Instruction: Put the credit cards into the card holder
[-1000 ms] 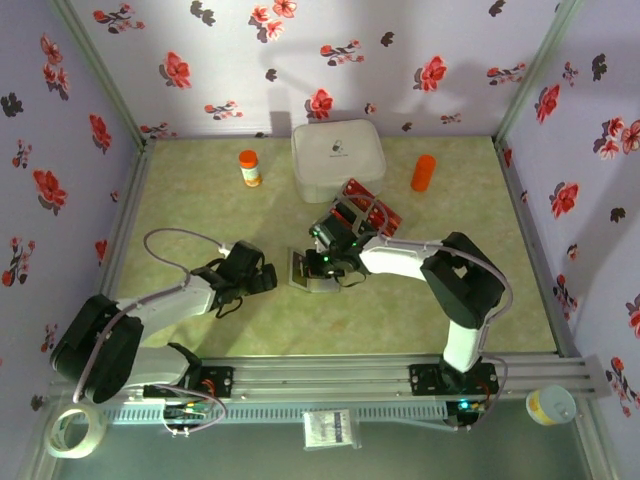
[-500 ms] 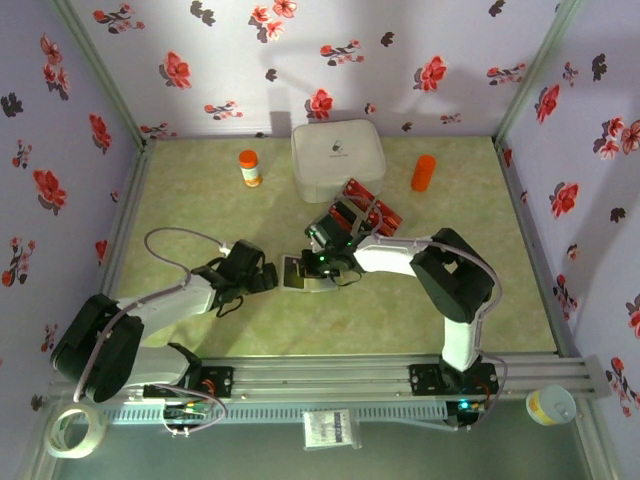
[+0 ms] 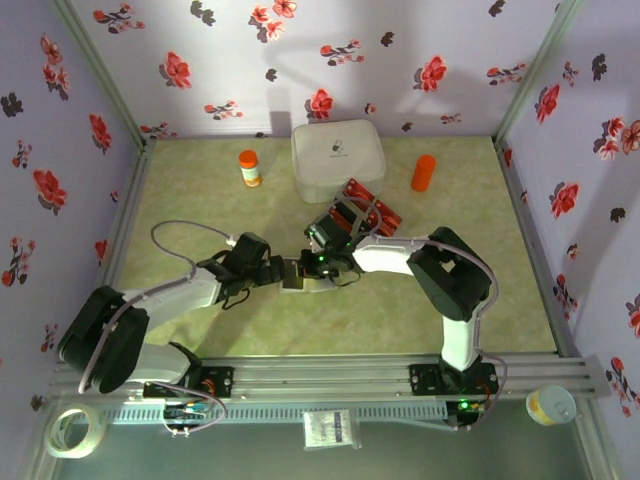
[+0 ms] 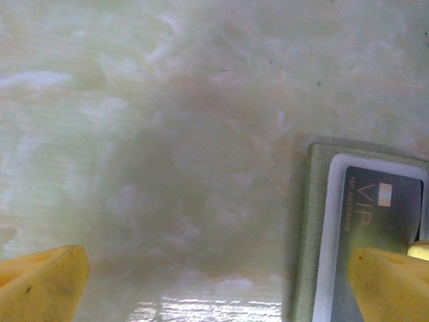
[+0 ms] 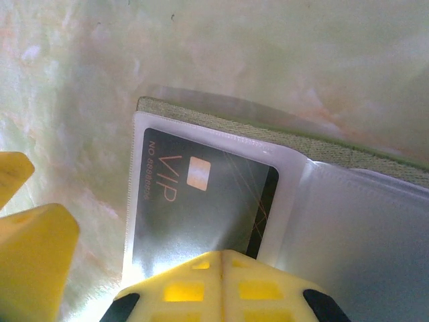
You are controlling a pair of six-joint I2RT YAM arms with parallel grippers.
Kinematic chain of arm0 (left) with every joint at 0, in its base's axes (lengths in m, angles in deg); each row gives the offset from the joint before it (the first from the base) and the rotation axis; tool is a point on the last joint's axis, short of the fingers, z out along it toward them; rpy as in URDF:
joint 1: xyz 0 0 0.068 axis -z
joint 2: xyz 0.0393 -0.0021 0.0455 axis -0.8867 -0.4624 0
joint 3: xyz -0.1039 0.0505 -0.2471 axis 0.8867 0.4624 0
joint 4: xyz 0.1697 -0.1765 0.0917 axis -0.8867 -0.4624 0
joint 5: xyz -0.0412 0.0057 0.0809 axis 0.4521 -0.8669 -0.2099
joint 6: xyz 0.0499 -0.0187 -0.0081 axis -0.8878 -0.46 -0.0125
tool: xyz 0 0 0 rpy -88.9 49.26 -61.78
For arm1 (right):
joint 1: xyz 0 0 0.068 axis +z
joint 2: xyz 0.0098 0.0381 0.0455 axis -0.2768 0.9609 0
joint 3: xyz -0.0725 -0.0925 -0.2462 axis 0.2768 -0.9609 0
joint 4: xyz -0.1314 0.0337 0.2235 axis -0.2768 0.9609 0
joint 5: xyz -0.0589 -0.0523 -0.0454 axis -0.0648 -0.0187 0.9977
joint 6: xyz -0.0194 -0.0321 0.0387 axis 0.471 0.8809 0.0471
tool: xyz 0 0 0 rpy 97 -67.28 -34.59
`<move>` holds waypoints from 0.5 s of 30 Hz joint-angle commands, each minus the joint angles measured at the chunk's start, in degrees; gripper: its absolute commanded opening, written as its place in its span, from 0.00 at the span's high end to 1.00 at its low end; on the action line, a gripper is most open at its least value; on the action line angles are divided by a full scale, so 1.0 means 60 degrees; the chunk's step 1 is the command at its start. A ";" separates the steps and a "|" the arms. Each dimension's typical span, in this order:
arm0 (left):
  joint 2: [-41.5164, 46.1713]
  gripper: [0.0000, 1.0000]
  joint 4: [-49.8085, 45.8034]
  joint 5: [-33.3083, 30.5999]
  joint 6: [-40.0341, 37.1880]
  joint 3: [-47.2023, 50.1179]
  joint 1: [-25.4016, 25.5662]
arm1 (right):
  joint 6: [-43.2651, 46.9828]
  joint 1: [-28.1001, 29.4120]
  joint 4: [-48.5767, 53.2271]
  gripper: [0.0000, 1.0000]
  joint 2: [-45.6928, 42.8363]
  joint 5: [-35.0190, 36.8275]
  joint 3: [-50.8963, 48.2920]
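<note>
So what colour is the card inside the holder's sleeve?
Dark grey card with coppery VIP lettering; the right wrist view shows it best.

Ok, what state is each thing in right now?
card holder: open, lying flat.
VIP card: slid inside the holder.
left gripper: fingers open wide.
right gripper: fingers shut, over the holder.
white box: closed.
small bottle: upright, capped.

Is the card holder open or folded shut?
Open: the card holder lies spread, its clear sleeve showing a dark VIP card inside.
</note>
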 commanded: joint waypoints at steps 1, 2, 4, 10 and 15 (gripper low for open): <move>-0.0375 0.00 0.0276 0.0087 -0.0172 -0.0221 0.0187 | -0.0131 0.0064 -0.0190 0.92 0.0188 -0.0063 0.0087; -0.0481 0.00 0.0345 0.0085 -0.0158 -0.0236 0.0221 | -0.0141 0.0062 -0.0200 0.92 0.0165 -0.0053 0.0090; -0.0683 0.00 0.0438 0.0082 -0.0135 -0.0234 0.0273 | -0.0133 0.0067 -0.0208 0.92 0.0148 -0.0062 0.0073; -0.1130 0.00 0.0458 -0.0153 -0.0044 -0.0103 0.0314 | -0.0090 0.0036 -0.0144 0.92 -0.0133 0.0032 -0.0036; -0.1383 0.01 0.0385 -0.0219 -0.0005 0.0028 0.0326 | 0.0066 -0.0128 0.0088 0.91 -0.0528 0.0219 -0.0120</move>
